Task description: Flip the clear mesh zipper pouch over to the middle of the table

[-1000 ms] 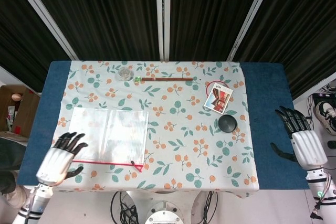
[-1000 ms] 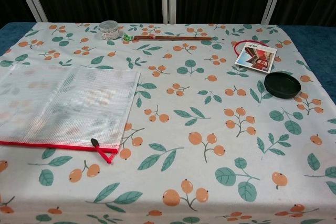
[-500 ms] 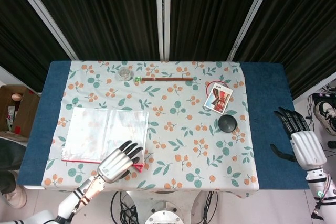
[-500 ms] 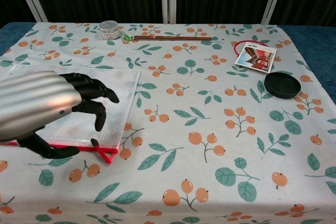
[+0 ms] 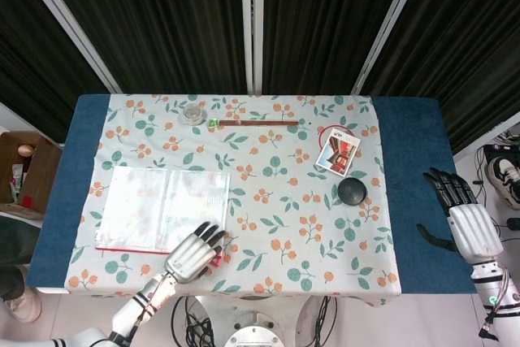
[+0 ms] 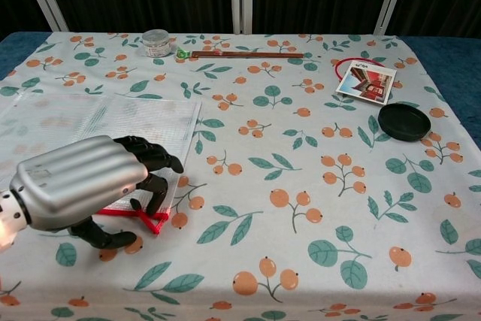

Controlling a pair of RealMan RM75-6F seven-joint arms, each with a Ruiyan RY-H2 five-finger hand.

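Observation:
The clear mesh zipper pouch (image 5: 162,208) lies flat on the left half of the floral tablecloth, its red zipper edge (image 6: 146,216) toward me. My left hand (image 5: 195,251) is over the pouch's near right corner. In the chest view this left hand (image 6: 86,186) has its fingers spread and curved down over the zipper end, with the thumb below the edge; nothing shows as pinched. I cannot tell whether the fingertips touch the pouch (image 6: 98,131). My right hand (image 5: 465,219) is open at the far right, above the blue table edge, and shows only in the head view.
A small round tin (image 6: 155,41), a green clip (image 6: 181,53) and a long wooden stick (image 6: 244,55) lie along the far edge. A picture card (image 6: 366,82) on a red ring and a black lid (image 6: 404,121) are at the right. A cardboard box (image 5: 24,170) stands left of the table.
My left hand swung in from the table's left edge to the pouch's near right corner, then lowered over the zipper end. The pouch and right hand stayed put.

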